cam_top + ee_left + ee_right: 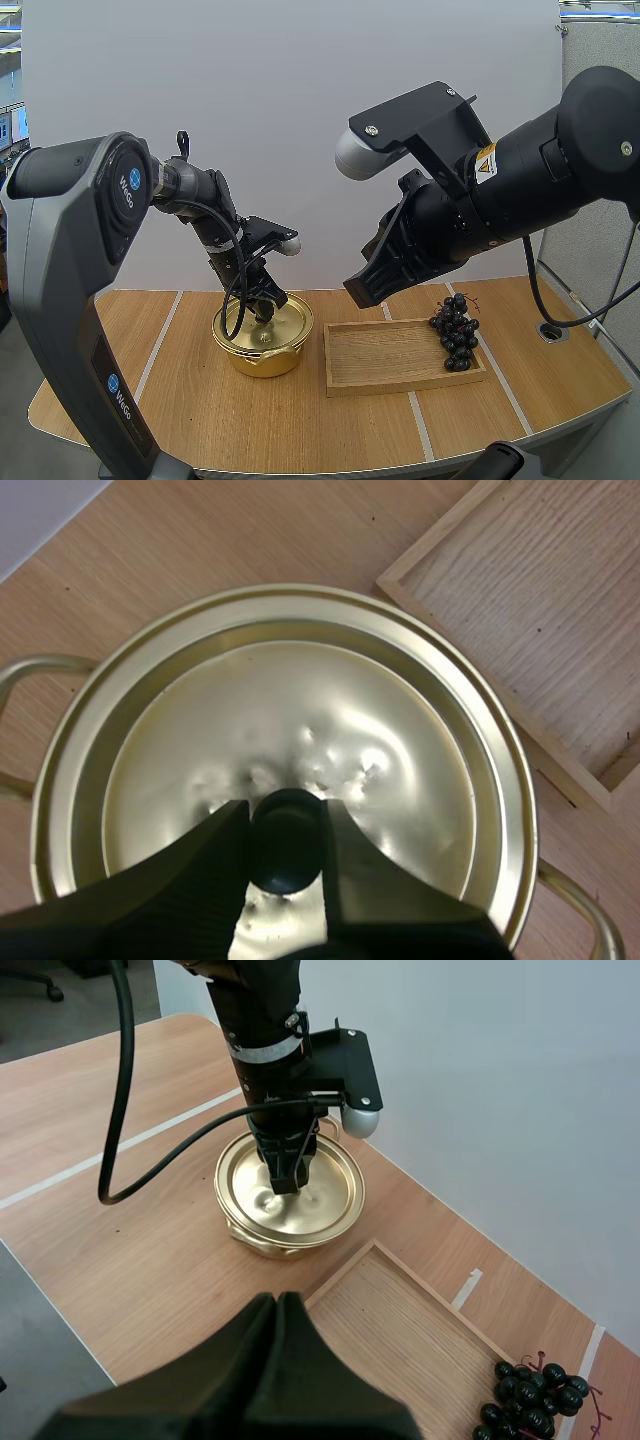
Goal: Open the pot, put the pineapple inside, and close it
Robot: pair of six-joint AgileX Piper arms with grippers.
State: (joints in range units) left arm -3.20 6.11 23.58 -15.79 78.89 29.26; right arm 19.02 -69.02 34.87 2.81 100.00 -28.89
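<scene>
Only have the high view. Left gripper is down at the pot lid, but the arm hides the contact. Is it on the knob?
Observer: Yes. The left wrist view shows the left gripper pinching the black knob from both sides.
Operator: Lid off the pot yet?
Observer: Doesn't look like it. In the right wrist view the lid sits level inside the rim of the pot, with no gap showing.
Operator: Right gripper holding anything?
Observer: No. In its own wrist view the right gripper is one shut dark wedge with nothing in it, aimed near the tray corner nearest the pot.
</scene>
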